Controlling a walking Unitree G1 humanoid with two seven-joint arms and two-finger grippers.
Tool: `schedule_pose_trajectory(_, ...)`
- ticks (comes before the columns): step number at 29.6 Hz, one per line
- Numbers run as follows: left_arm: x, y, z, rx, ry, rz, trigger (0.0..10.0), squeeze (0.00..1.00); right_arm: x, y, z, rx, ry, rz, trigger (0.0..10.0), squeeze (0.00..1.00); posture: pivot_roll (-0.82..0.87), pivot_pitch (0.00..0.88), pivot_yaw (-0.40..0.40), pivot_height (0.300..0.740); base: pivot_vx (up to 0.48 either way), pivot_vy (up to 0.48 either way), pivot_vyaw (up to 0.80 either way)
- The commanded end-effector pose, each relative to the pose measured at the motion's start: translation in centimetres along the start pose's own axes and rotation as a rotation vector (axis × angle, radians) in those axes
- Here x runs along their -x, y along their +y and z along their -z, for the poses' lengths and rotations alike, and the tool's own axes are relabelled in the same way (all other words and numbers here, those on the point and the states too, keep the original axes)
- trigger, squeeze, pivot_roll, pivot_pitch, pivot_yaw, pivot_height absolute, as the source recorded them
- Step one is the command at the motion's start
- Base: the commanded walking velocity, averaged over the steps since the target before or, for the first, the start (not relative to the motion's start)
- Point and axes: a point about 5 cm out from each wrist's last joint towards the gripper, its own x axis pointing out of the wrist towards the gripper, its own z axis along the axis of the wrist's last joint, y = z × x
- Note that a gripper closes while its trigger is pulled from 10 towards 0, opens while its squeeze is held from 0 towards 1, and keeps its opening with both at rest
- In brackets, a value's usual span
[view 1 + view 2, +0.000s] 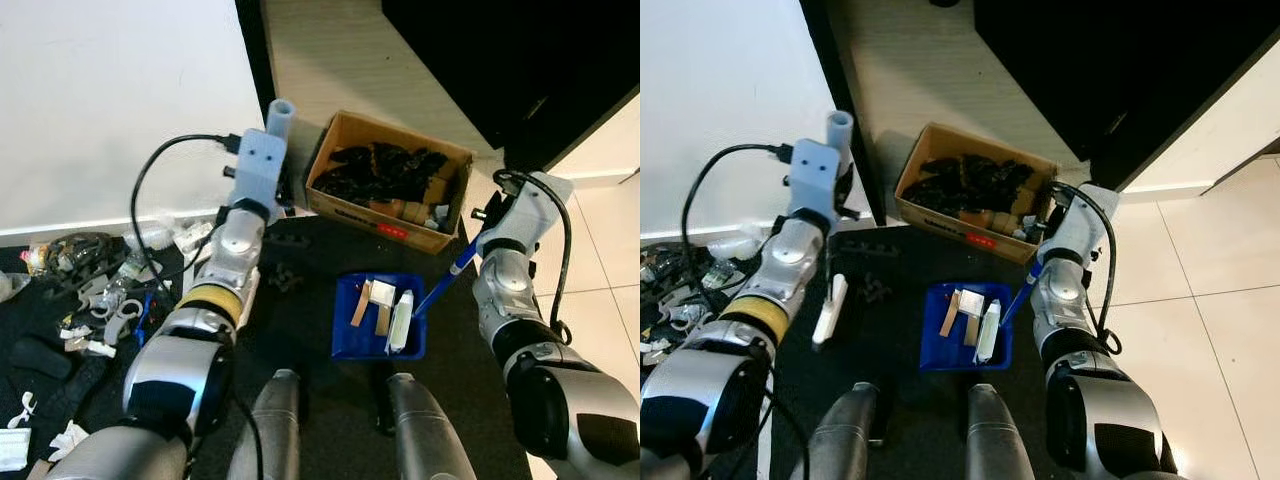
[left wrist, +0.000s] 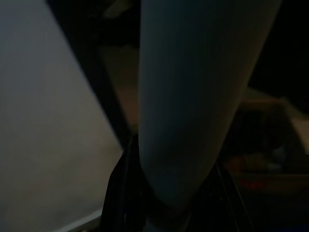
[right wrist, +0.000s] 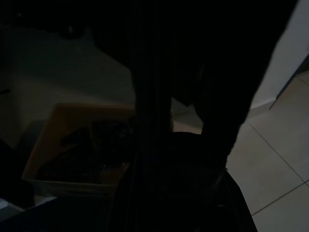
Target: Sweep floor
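dustpan (image 1: 378, 318), blue, lies on the dark mat (image 1: 300, 330) at 6 o'clock, holding scraps. right gripper (image 1: 478, 238) is clamped on its blue handle (image 1: 447, 278). left gripper (image 2: 166, 193) is clamped on a pale broom handle (image 2: 193, 96). cardboard box (image 1: 390, 180) sits at 12; litter (image 1: 90, 290) crowds 9; open tile (image 1: 600, 250) at 3.
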Motion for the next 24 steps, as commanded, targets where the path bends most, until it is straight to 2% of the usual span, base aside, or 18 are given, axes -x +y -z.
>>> schedule_pose_trajectory(1,-0.7,-1.8,-1.5,0.059,-0.074,0.047,10.0,0.0,0.7,0.3,1.1,-0.005,0.039,-0.011,10.0,0.0,0.01,0.37,-0.007,0.74,0.0,0.0,0.0)
schedule_pose_trajectory(4,-0.8,-2.1,-1.7,0.068,-0.084,0.056,10.0,0.0,0.7,0.3,1.1,-0.006,0.039,-0.012,10.0,0.0,0.01,0.37,-0.007,0.74,0.0,0.0,0.0)
schedule_pose_trajectory(8,-0.8,-4.2,-2.5,0.127,-0.132,0.193,10.0,0.0,0.8,0.2,1.3,-0.007,0.044,-0.015,10.0,0.0,0.01,0.364,-0.005,0.74,0.0,0.0,0.0)
schedule_pose_trajectory(9,-0.8,-4.2,-2.5,0.127,-0.132,0.193,10.0,0.0,0.8,0.2,1.3,-0.007,0.044,-0.015,10.0,0.0,0.01,0.364,-0.005,0.74,0.0,0.0,0.0)
schedule_pose_trajectory(12,-0.5,-5.4,-2.5,0.165,-0.145,0.281,10.0,0.0,0.9,0.2,1.5,-0.008,0.049,-0.016,10.0,0.0,0.01,0.358,-0.002,0.74,0.0,0.0,0.0)
schedule_pose_trajectory(16,-0.3,-5.9,-2.6,0.183,-0.152,0.312,10.0,0.0,0.9,0.2,1.5,-0.008,0.05,-0.017,10.0,0.0,0.01,0.357,-0.003,0.74,0.0,0.0,0.0)
schedule_pose_trajectory(19,0.5,-8.2,-3.4,0.23,-0.208,0.518,10.0,0.0,1.1,0.3,1.7,-0.01,0.057,-0.023,10.0,0.0,0.01,0.346,-0.003,0.74,0.0,0.0,0.0)
schedule_pose_trajectory(20,0.5,-8.2,-3.4,0.23,-0.208,0.518,10.0,0.0,1.1,0.3,1.7,-0.01,0.057,-0.023,10.0,0.0,0.01,0.346,-0.003,0.74,0.0,0.0,0.0)
schedule_pose_trajectory(21,0.9,-8.8,-3.7,0.236,-0.224,0.588,10.0,0.0,1.1,0.4,1.7,-0.01,0.058,-0.024,10.0,0.0,0.01,0.346,-0.003,0.74,0.0,0.0,0.0)
schedule_pose_trajectory(24,1.3,-9.0,-4.0,0.23,-0.24,0.647,10.0,0.0,1.0,0.4,1.7,-0.011,0.059,-0.023,10.0,0.0,0.02,0.335,0.001,0.74,0.0,0.0,0.0)
